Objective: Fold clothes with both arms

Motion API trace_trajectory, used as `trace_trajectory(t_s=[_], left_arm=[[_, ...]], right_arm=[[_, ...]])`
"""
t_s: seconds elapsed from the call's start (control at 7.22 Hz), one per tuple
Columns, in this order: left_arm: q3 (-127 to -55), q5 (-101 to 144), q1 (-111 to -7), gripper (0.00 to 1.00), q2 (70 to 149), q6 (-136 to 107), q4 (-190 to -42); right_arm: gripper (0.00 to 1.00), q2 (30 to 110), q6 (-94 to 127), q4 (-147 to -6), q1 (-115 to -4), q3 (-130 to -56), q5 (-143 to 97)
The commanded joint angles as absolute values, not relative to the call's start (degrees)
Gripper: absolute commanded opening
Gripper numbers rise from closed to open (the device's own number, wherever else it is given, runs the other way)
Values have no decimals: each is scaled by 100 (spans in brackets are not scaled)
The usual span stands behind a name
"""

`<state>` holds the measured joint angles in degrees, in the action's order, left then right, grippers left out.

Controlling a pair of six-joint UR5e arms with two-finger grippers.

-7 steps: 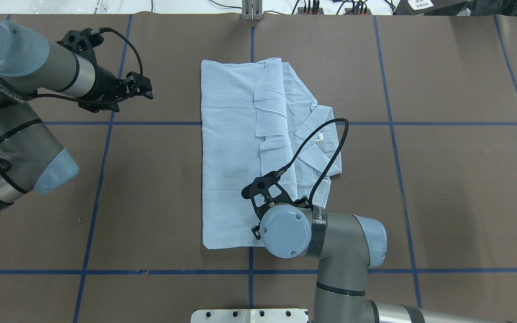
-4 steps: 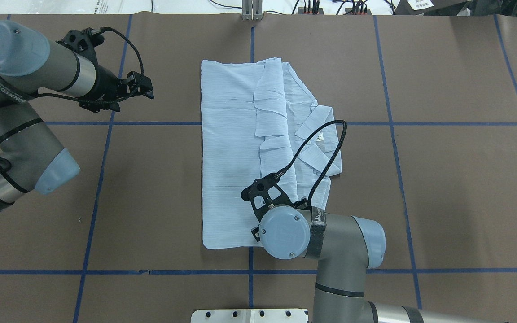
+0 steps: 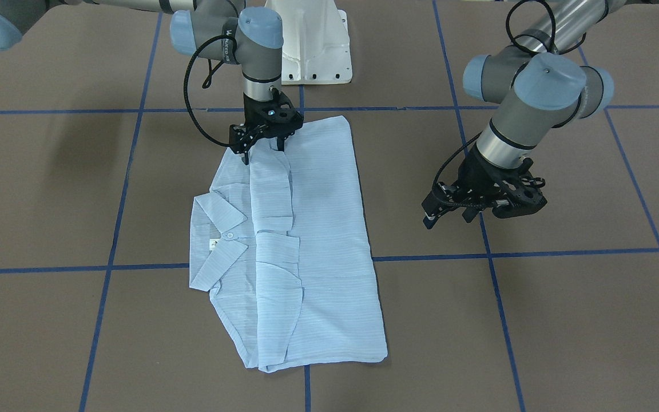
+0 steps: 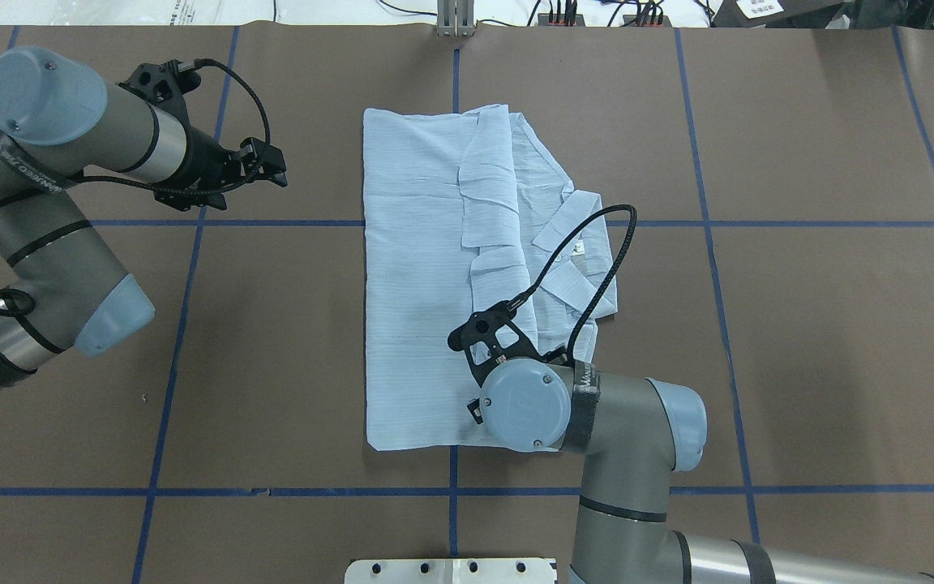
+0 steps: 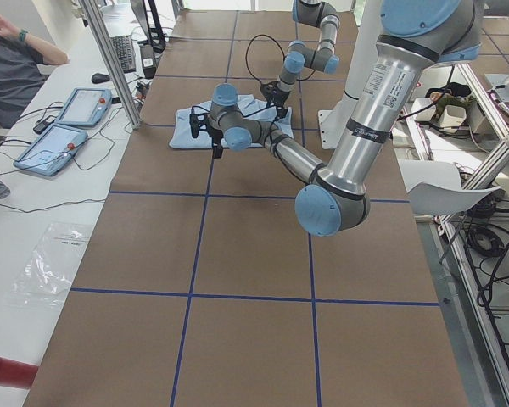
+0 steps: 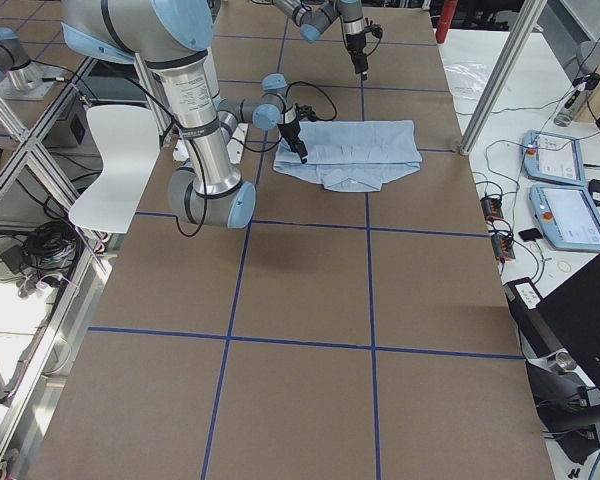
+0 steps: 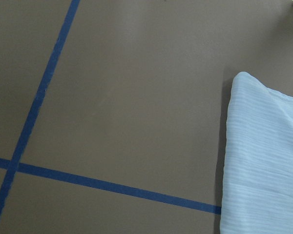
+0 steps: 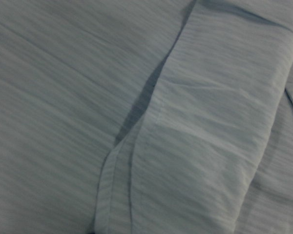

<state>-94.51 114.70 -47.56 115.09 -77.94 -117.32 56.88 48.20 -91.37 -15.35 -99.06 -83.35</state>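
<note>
At the middle of the counter [image 4: 799, 324] the folded shirt [image 4: 418, 284] lies flat, and I fear my right hand [image 3: 262, 151], spread and empty over its robot-side hem, may pinch only the top flap and drag the layers askew while the left hand [image 3: 448, 218], also spread, hangs beside the cloth.

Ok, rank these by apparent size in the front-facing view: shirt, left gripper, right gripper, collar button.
1. shirt
2. left gripper and right gripper: the left looks larger, but it sits nearer the camera, so they are unranked.
3. collar button, smallest.
</note>
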Motion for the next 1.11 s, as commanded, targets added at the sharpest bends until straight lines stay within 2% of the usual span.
trace_trajectory(t_s=[0.0, 0.14, 0.42, 0.97], left_arm=[[-9439, 11470, -4694, 100, 11522, -7805, -11733], [-9439, 11470, -4650, 100, 11522, -7909, -11733], [-9439, 11470, -4614, 100, 11566, -7919, -11733], [-9431, 11461, -4614, 100, 11558, -7901, -11733]], right_arm=[[100, 5765, 4616, -9534, -1678, -10237, -8367], [100, 6044, 4588, -9641, -1679, -10544, -8367], [100, 6222, 4588, -9642, -1705, -10652, -8367], [100, 5828, 4605, -9589, -1714, -10609, -8525]])
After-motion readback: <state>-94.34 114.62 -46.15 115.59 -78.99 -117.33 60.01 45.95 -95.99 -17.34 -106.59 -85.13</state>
